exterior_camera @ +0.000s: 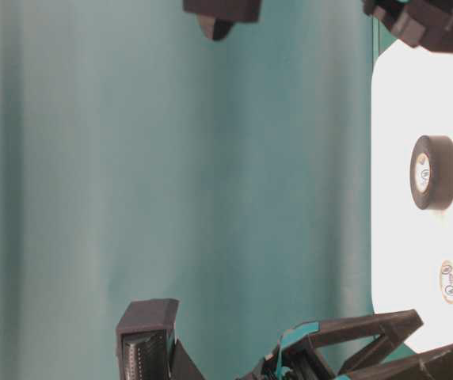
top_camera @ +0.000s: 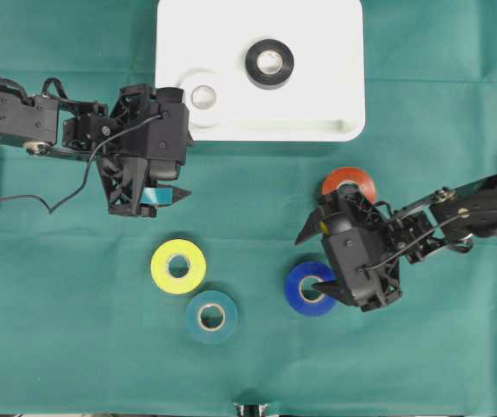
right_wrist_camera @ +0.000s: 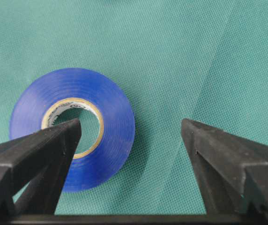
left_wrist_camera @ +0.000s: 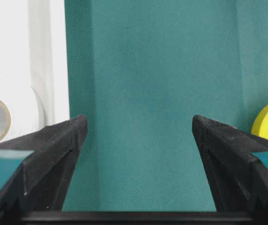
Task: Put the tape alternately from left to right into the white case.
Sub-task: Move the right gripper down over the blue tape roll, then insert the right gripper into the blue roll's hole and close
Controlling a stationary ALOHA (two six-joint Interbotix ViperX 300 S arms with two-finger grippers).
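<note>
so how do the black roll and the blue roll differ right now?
The black roll lies inside the white case; the blue roll lies out on the green cloth. No gripper is near the black roll, while the open right gripper hangs over the blue roll, one finger over its core. Glossy black against glossy blue. Both lie flat, core up, and look alike in size.

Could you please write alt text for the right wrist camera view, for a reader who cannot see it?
The right gripper is open above a glossy blue tape roll with a pale cardboard core, lying flat on the teal cloth. One black finger overlaps the roll's hole; the other stands over bare cloth beside it.
</note>
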